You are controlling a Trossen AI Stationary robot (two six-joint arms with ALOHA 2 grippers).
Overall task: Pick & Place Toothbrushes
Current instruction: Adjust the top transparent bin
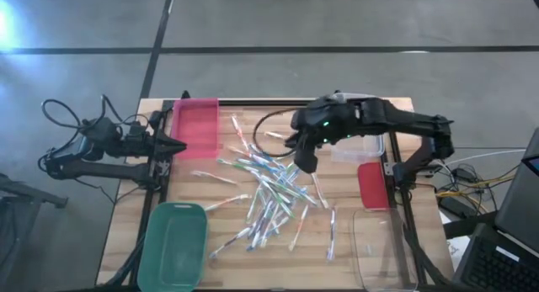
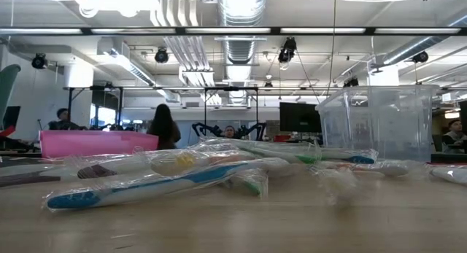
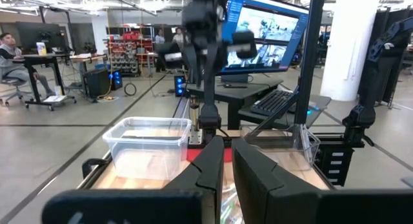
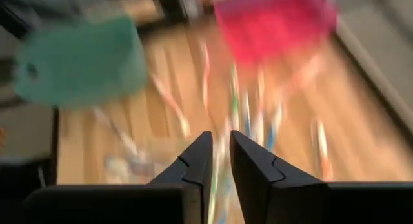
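Note:
Several toothbrushes in clear wrappers lie scattered in a loose pile on the middle of the wooden table; the low view shows them close up. My right gripper hangs above the pile's far right part, its fingers nearly together. The right wrist view is smeared, and it shows toothbrushes on the wood beyond the fingertips. My left gripper waits at the table's left edge beside the pink bin, fingers together. My right gripper has its fingers close together over the pile. The smeared right wrist view shows no toothbrush between them, and the gripper is high above the pile, touching nothing.
A green bin sits at the near left corner. One clear bin stands at the near right and another under the right arm. A red flat thing lies at the right edge. People sit in the room beyond.

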